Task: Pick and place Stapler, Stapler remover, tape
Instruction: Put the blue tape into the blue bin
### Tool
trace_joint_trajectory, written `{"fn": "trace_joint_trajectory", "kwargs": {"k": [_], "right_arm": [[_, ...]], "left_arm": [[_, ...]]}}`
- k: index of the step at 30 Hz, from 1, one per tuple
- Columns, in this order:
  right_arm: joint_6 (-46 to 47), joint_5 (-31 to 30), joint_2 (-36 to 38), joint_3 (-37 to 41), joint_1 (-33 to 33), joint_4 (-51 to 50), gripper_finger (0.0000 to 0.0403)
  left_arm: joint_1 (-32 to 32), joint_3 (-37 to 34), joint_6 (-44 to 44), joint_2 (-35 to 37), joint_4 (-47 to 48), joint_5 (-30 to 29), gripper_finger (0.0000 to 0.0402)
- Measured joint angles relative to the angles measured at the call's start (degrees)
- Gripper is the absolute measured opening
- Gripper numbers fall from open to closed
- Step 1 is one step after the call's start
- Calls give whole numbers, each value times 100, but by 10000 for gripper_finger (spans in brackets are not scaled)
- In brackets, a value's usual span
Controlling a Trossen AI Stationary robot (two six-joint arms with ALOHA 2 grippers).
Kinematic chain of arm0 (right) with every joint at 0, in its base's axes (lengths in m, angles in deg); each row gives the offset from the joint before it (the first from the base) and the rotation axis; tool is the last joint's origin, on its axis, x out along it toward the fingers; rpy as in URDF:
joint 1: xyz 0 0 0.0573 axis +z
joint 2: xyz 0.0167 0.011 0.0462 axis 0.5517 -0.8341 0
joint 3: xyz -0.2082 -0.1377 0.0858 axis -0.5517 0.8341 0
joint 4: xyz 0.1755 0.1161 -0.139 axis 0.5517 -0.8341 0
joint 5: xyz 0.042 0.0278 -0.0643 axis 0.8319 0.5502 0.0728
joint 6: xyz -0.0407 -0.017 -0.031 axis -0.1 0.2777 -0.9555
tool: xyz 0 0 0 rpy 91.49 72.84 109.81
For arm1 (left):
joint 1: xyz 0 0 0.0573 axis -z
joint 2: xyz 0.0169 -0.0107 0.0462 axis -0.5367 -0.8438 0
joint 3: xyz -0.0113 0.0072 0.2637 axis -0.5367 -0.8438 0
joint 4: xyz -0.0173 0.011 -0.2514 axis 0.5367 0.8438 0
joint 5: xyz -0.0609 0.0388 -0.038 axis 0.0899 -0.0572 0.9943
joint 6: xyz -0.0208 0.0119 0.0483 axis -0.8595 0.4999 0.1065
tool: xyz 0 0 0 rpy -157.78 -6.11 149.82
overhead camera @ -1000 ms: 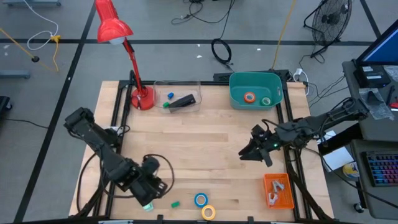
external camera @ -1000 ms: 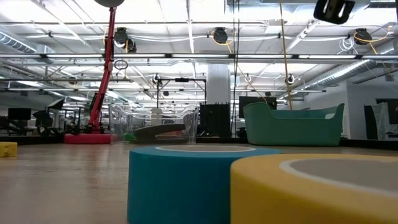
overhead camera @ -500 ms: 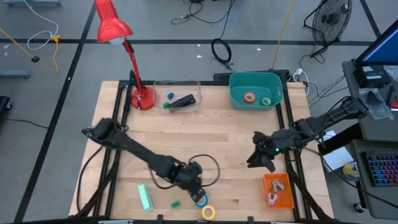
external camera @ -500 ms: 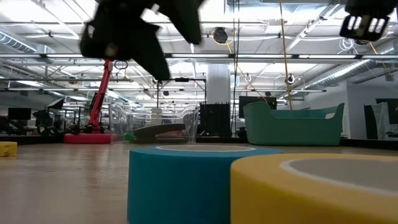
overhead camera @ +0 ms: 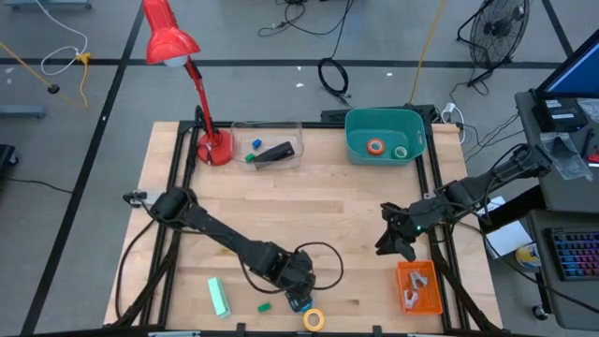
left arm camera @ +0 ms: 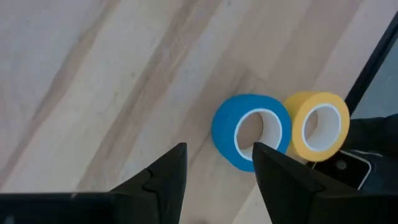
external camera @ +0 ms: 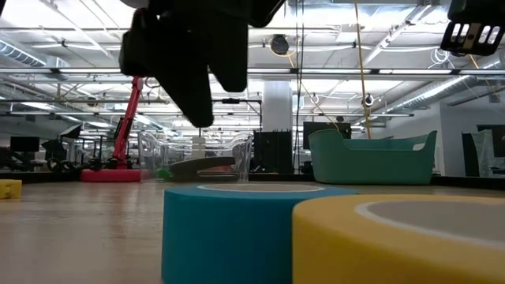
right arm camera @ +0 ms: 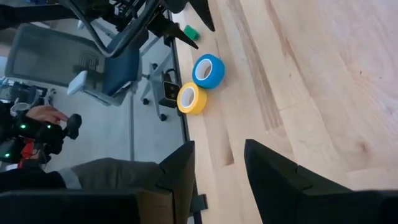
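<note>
Now, entries for this moment:

Left end effector (overhead camera: 300,292): low over the near middle of the pale wooden worktop (overhead camera: 328,201), directly above the blue ring-shaped tape roll with a pale centre (left arm camera: 252,132). Fingers parted, nothing between them; the wrist view shows the blue roll just ahead of the two dark fingertips (left arm camera: 169,168), not touched.

Right end effector (overhead camera: 393,239): hangs above the right part of the worktop, just far of the orange tray. Fingers apart, empty.

Blue tape roll: lies flat on the worktop near its near edge, mostly hidden under the left end effector in the high view; fills the front of the low view (external camera: 248,229).

Yellow ring-shaped tape roll with a pale centre (overhead camera: 314,319): just right and near of the blue roll, touching it or very nearly so in the left wrist view (left arm camera: 318,127).

Orange tape roll (overhead camera: 375,146) and green tape roll (overhead camera: 401,152): both inside the teal plastic bin (overhead camera: 386,120) at the far right of the worktop.

Dark stapler (overhead camera: 274,153): inside the clear plastic box (overhead camera: 267,126) at the far middle, beside a small blue piece and a green piece.

Orange tray (overhead camera: 418,287): near right corner, holding pale metal pieces; what they are I cannot tell.

Pale green flat block (overhead camera: 218,297): near left, well apart from the rolls.

Small green piece (overhead camera: 264,306): between the block and the blue roll.

Red desk lamp (overhead camera: 178,56): base at the far left corner.
</note>
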Motion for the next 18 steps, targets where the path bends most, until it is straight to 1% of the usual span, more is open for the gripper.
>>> {"fn": "trace_joint_trajectory", "kwargs": {"k": [9, 14, 16, 18], "right_arm": [[10, -244, 0, 0, 0, 2, 132], [10, -301, 0, 0, -4, 20, 132], [20, -385, -2, 0, 0, 39, 132], [56, -402, 0, 0, -2, 109, 132]], "left_arm": [[149, -1, -248, -14, -40, -137, 186], [168, 25, -194, -338, -458, 238, 186], [201, 161, -153, -526, -315, 312, 186], [218, 328, -105, -683, 8, 255, 186]]}}
